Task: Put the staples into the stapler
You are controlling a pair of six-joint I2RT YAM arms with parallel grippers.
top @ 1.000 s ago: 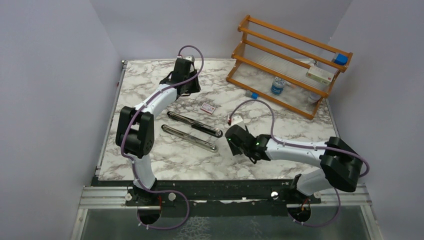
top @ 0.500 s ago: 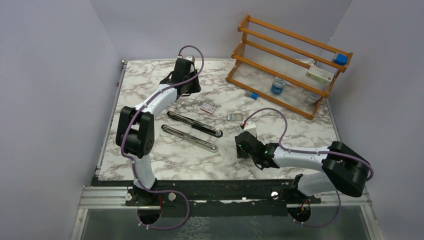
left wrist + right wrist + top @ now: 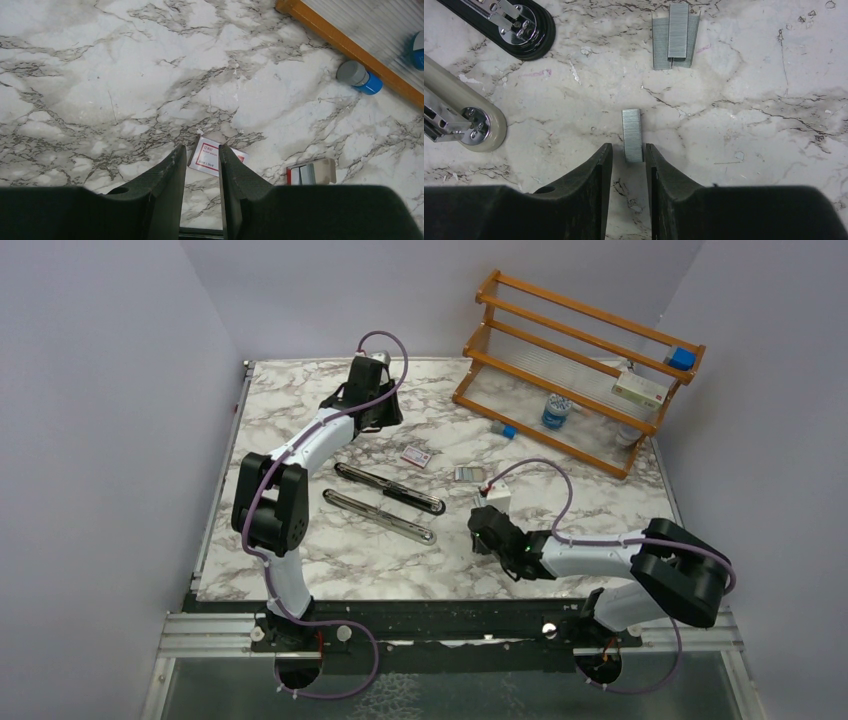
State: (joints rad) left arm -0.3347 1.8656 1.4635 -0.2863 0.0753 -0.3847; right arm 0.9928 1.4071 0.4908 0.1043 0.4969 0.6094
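Short silver-grey staple strip (image 3: 632, 136): likely light, brittle; best pinched across long sides.
Right jaws: apart, flanking it.
Left jaws: apart, empty.

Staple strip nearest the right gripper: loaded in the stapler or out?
Out: the staple strip lies flat on the table, one end between the right gripper's fingertips.

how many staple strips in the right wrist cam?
4. A lone strip lies between the right pincer's fingertips. The other three form a loose stack farther out, one atop two lying side by side. More may be hidden under it.
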